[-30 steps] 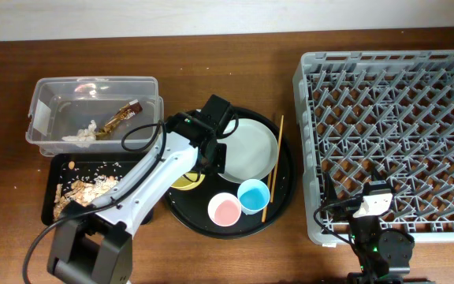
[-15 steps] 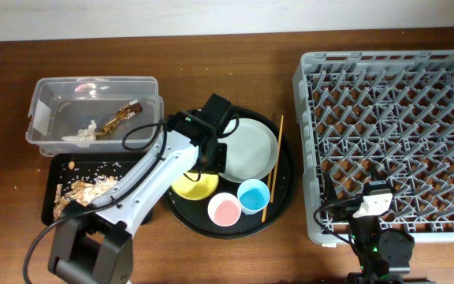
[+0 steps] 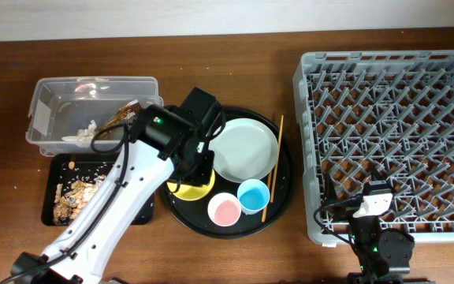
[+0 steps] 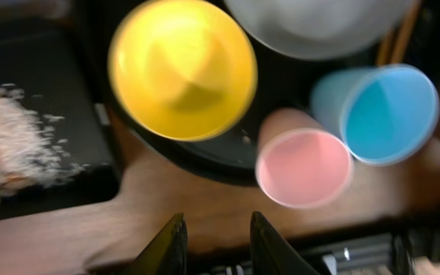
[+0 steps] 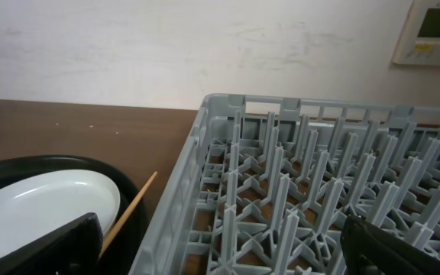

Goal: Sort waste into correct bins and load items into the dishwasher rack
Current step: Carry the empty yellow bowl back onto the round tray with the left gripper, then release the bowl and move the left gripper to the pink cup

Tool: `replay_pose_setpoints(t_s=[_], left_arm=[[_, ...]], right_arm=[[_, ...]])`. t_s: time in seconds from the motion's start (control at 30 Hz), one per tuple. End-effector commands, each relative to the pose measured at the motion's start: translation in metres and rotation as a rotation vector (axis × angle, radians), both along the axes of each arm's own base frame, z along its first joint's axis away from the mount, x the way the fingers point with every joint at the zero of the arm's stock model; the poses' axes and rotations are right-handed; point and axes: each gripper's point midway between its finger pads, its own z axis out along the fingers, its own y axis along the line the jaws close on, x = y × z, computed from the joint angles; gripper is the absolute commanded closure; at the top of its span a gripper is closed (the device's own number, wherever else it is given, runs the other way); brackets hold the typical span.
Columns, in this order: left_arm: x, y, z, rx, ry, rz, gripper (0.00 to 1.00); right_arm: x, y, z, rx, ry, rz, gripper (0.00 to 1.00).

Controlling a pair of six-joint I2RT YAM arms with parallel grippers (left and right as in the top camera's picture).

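Overhead, the sorting looks done: wrapper (image 3: 120, 117) and tissue (image 3: 81, 134) are seen in the clear tub (image 3: 38, 95), food scraps (image 3: 73, 193) in the black bin (image 3: 50, 177). Nothing is loaded yet (the rack (image 3: 392, 134) is bare). Plate (image 3: 247, 150), yellow bowl (image 3: 187, 188), pink cup (image 3: 224, 209), blue cup (image 3: 253, 196) and chopsticks (image 3: 274, 166) are left on the round tray (image 3: 286, 185). The left pincer (image 4: 216, 221) is held partly open and empty above the bowl; the right pincer (image 5: 220, 252) is spread wide, empty, at the rack's edge.

Left arm (image 3: 124, 196) extends diagonally from the near-left base, wrist pitched downward — left pincer (image 4: 216, 246) jaws parted narrowly, nothing between them. Right arm (image 3: 378, 241) sits folded low; right pincer (image 5: 228, 252) fingers spread wide — apparently empty.
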Motion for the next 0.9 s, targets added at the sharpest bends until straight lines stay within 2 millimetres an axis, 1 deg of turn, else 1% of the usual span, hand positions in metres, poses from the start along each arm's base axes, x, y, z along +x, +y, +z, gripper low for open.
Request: replay_pose_setpoints(t_s=[0.0,0.17,0.27,0.57,0.8,0.83,0.87], left_arm=[[-0.023,-0.019,-0.020,-0.105,0.116,-0.145,0.73],[-0.030,-0.018,-0.059,-0.094,0.151,-0.148,0.73],[-0.032,-0.026,-0.076,-0.143,0.159,-0.153,0.73],[-0.033,-0.027,-0.100,-0.156,0.149,-0.143,0.73],[-0.032,-0.027,-0.127,-0.167,0.125,-0.115,0.73],[-0.031,-0.027,-0.130,-0.169,0.119,-0.116,0.76],[-0.031,-0.027,-0.130,-0.171,0.116,-0.116,0.84]], right_arm=[[0.000,-0.001,-0.002,0.001,0.004,-0.004,0.02],[0.000,-0.001,-0.002,0.001,0.004,-0.004,0.02],[0.000,-0.001,-0.002,0.001,0.004,-0.004,0.02],[0.000,-0.001,-0.002,0.001,0.004,-0.004,0.02],[0.000,-0.001,-0.002,0.001,0.004,-0.004,0.02],[0.000,-0.001,-0.002,0.001,0.004,-0.004,0.02],[0.000,-0.001,-0.002,0.001,0.004,-0.004,0.02]])
